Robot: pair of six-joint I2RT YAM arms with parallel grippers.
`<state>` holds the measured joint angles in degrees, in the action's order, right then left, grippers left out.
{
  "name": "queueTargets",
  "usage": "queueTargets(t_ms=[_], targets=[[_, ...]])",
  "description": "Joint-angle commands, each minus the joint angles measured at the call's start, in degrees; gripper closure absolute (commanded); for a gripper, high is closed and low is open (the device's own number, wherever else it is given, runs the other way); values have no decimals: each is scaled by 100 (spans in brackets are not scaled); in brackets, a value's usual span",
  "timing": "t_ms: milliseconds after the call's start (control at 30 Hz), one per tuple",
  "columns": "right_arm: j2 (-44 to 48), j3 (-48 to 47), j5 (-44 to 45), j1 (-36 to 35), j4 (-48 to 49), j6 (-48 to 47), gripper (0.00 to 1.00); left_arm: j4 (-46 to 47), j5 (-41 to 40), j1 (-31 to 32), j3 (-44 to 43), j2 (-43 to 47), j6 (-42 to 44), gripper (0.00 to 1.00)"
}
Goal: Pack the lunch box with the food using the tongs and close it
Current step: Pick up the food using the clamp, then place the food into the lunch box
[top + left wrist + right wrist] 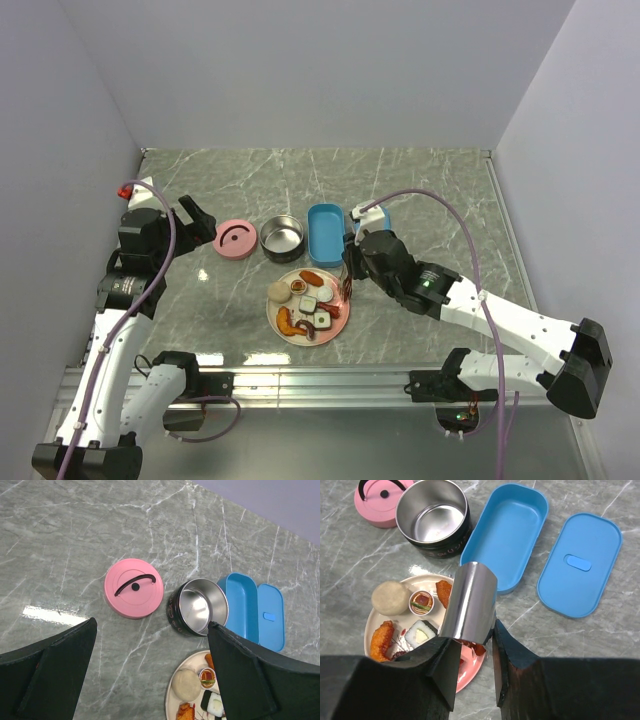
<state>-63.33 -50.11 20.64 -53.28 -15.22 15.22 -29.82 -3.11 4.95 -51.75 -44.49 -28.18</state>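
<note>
My right gripper (476, 635) is shut on the silver tongs (470, 602), whose broad metal band stands up between the black fingers. It hangs over the right edge of the pink plate (475, 667), where the food lies: a beige bun (391, 598), an orange shrimp (381, 640) and a white sushi square (421, 635). A red piece (476, 648) shows just below the tongs; whether they pinch it I cannot tell. The blue lunch box (505, 535) lies open and holds nothing, its lid (580, 565) flat beside it. My left gripper (152, 675) is open above the table, left of the plate (305, 343).
A steel bowl with a black outside (200, 607) stands between the lunch box (242, 607) and a round pink lid (134, 587). White walls close in the marble table on three sides, and a metal rail (320, 378) runs along the near edge.
</note>
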Motion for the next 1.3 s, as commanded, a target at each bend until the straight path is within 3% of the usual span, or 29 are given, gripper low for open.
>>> queueTargets(t_ms=[0,200,500,1267], targets=[[-39,-122,202,-87,160,-28,71,214,-49,-3,-28,-33,32,1],[-4,-376,431,-86,-33,-169,78,293,-23,-3,7,-60,-3,1],[23,-1009,634,-86,-306,-423,79,372,21,-3,42,-104,15,0],[-2157,-3390,388,28,81,-723,80,512,13,-3,-108,-402,138,1]])
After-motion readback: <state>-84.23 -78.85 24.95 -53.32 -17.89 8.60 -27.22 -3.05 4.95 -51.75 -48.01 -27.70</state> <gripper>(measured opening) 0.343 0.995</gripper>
